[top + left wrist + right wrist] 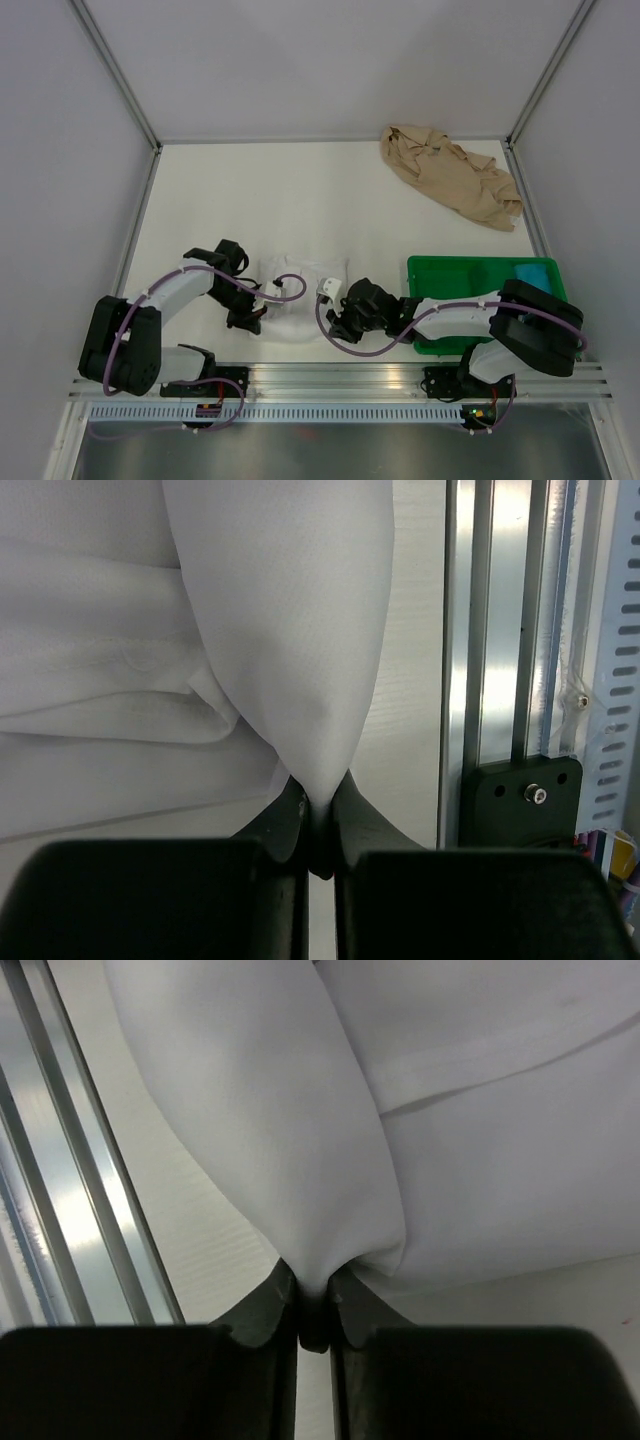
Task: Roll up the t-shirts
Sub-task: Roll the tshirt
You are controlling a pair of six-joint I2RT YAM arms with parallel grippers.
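Both claws pinching: left gripper (318, 815) clamped on a fold of the white t-shirt (310, 270), which is bunched just ahead of it. The right gripper (312, 1300) nips the same shirt's other side. The tan t-shirt (452, 180) lies crumpled well beyond the right gripper, with the green tray (440, 272) just beside that gripper.

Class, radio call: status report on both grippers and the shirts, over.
Left gripper shut on white t-shirt. Right gripper pinching it too. Tan t-shirt crumpled far right, untouched. Green tray at right, blue cloth inside.
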